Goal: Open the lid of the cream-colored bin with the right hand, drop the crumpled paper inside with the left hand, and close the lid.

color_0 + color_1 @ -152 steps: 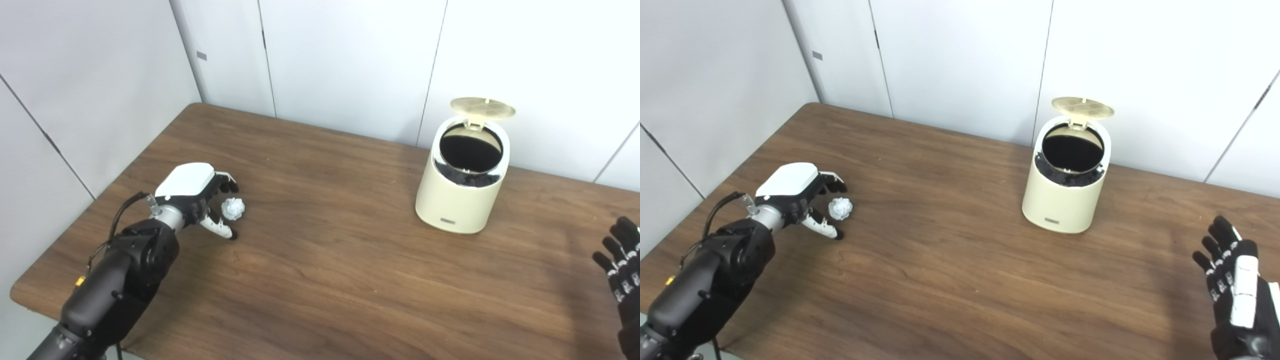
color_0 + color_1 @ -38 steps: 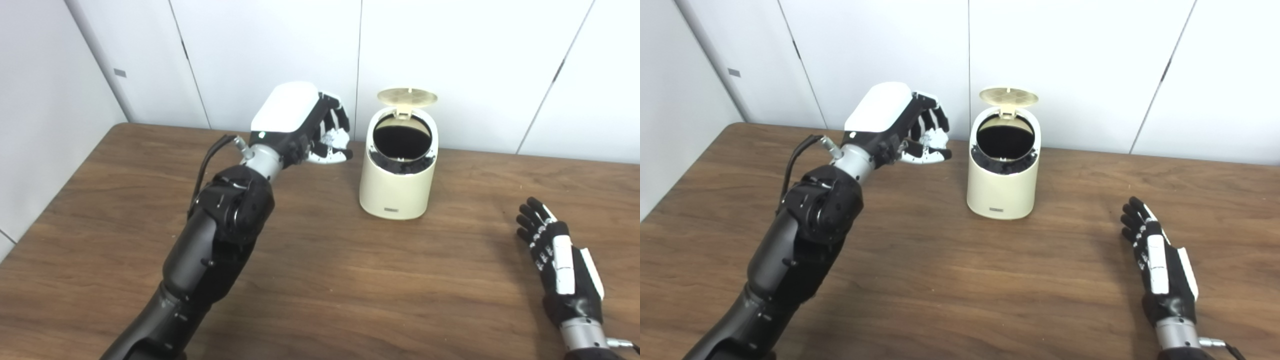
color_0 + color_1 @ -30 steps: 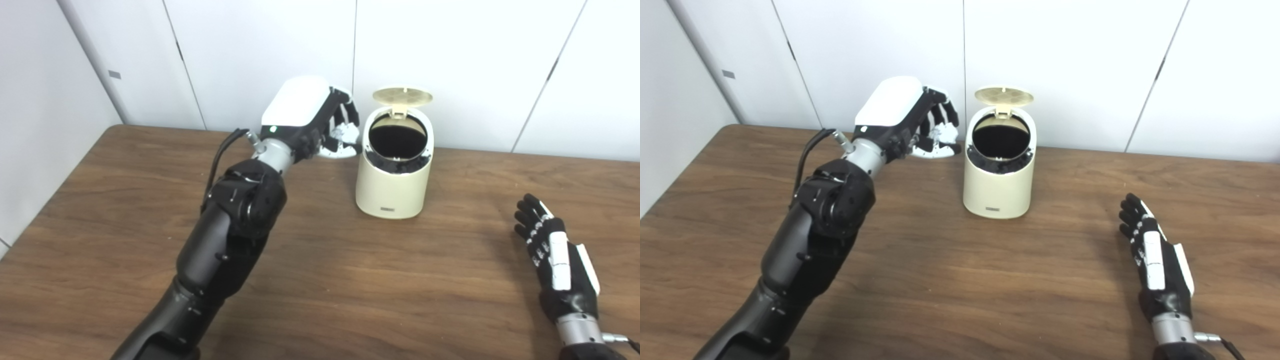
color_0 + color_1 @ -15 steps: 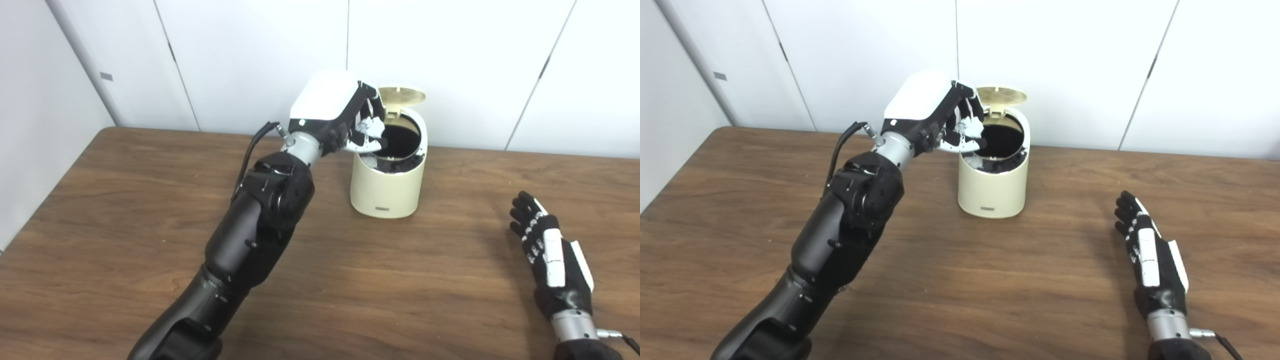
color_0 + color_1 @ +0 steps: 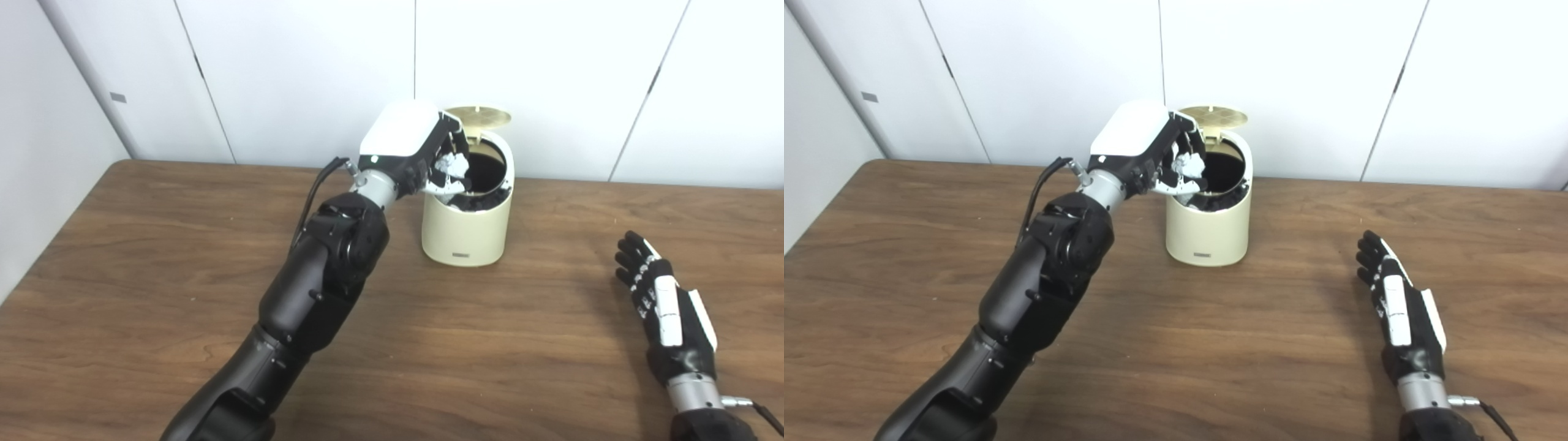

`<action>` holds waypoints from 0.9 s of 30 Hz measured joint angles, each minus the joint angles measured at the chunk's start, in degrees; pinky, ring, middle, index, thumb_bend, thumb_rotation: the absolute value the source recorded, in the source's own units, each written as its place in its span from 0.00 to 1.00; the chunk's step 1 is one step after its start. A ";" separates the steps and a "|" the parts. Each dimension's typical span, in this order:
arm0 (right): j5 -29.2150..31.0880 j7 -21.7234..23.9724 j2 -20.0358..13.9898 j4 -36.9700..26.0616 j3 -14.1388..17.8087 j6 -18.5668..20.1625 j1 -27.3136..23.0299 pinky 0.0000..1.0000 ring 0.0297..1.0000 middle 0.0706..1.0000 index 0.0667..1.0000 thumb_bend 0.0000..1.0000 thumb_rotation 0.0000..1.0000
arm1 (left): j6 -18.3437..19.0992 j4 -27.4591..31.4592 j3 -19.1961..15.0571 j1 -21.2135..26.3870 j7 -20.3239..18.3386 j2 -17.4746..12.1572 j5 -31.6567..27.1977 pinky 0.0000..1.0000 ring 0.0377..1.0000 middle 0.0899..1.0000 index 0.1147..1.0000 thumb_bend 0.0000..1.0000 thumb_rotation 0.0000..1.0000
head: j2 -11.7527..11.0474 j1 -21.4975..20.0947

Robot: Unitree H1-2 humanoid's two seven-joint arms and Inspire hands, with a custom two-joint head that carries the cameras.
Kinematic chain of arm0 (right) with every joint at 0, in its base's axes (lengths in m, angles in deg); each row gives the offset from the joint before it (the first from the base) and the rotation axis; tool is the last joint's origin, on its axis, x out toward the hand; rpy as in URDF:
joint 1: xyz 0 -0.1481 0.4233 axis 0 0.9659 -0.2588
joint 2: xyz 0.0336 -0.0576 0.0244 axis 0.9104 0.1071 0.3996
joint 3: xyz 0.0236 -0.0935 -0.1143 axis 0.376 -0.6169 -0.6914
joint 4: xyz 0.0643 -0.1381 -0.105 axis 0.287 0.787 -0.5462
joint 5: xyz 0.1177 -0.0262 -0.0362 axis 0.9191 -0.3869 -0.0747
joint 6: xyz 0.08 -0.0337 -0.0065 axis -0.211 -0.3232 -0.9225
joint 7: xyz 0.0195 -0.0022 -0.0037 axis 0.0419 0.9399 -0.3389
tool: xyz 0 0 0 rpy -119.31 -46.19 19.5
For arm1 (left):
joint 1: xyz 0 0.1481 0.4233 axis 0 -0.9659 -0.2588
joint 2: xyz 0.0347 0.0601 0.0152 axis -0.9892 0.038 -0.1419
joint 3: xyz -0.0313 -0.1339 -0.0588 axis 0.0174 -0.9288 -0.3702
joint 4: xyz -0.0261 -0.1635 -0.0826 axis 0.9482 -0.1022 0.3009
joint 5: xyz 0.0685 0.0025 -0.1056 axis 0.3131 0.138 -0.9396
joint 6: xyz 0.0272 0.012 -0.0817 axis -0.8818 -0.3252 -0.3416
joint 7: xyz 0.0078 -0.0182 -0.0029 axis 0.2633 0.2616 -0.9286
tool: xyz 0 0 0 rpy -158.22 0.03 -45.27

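Left hand [image 5: 429,159]: now carried over the bin [image 5: 468,208] mouth at the table's far edge, clutching crumpled paper [image 5: 452,163]
Lid [image 5: 479,115]: up
Right hand [image 5: 667,312]: idle, fingers spread
Next: release looks due

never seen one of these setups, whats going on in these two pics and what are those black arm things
Both pictures show one scene, taken by two cameras side by side on a humanoid robot's head, so they differ only slightly. The black arms are the robot's own. Its left hand holds a crumpled paper over the open mouth of a cream-colored bin, whose lid is flipped up. The right hand lies open, holding nothing, low over the wooden table.
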 measured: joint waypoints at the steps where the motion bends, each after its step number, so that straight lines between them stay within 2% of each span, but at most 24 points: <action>1: 0.01 0.00 0.00 -0.04 0.00 0.04 0.01 0.93 0.92 0.91 0.90 0.54 1.00 | -0.03 -0.65 0.13 0.00 0.19 0.10 0.01 0.31 0.36 0.44 0.46 0.47 0.00 | 0.35 -0.09; 6: -0.39 -0.17 0.03 -0.99 -0.40 1.54 0.37 0.91 0.91 0.90 0.90 0.54 0.97 | -1.74 -3.16 0.25 0.36 3.09 0.49 -1.31 0.32 0.38 0.46 0.42 0.47 0.00 | 0.70 -0.18; 12: -1.33 -0.87 0.11 -3.19 -1.13 4.29 0.81 0.89 0.91 0.89 0.89 0.49 0.97 | -2.45 -5.27 0.86 0.68 5.96 1.09 -1.79 0.31 0.39 0.48 0.42 0.47 0.00 | 0.97 -0.18; 15: -1.42 -0.99 0.15 -3.31 -1.33 4.50 0.82 0.90 0.91 0.89 0.90 0.50 0.99 | -2.50 -6.20 1.16 0.74 7.60 1.73 -1.80 0.32 0.40 0.48 0.41 0.47 0.00 | 1.06 -0.26; 22: -2.33 -1.24 -0.18 -4.02 -1.75 5.72 0.79 0.90 0.92 0.90 0.91 0.51 1.00 | -3.20 -9.94 1.17 0.72 14.51 3.55 -2.20 0.31 0.41 0.51 0.40 0.47 0.00 | 0.88 -0.26; 27: -1.57 -1.23 -0.16 -4.09 -1.74 5.95 0.80 0.92 0.92 0.90 0.91 0.52 1.00 | -4.62 -11.13 1.53 0.63 17.10 3.60 -2.33 0.31 0.42 0.52 0.40 0.47 0.00 | 0.62 -0.26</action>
